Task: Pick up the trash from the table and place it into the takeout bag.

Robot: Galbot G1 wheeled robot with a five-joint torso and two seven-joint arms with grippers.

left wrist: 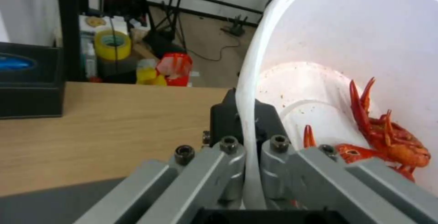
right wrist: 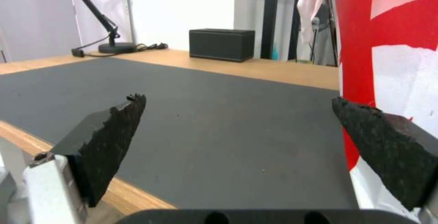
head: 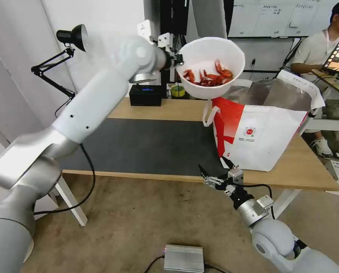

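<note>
My left gripper (head: 178,60) is shut on the rim of a white round bowl (head: 215,53) holding red crayfish shells (head: 211,77). The bowl hangs tilted in the air, just above the left edge of the takeout bag's (head: 264,132) open mouth. In the left wrist view the fingers (left wrist: 228,148) pinch the bowl's rim (left wrist: 250,114), and the shells (left wrist: 388,141) lie low inside. My right gripper (head: 214,167) stands open at the table's front edge (head: 139,175), beside the bag's front left corner. The right wrist view shows its black fingertips (right wrist: 123,121) apart over the dark mat (right wrist: 205,114), the bag's red panel (right wrist: 392,25) close by.
A black box (head: 145,94) sits at the back of the table, with a black desk lamp (head: 68,41) to its left. A silver box (head: 183,259) lies on the carpet below. A person sits at another desk on the right.
</note>
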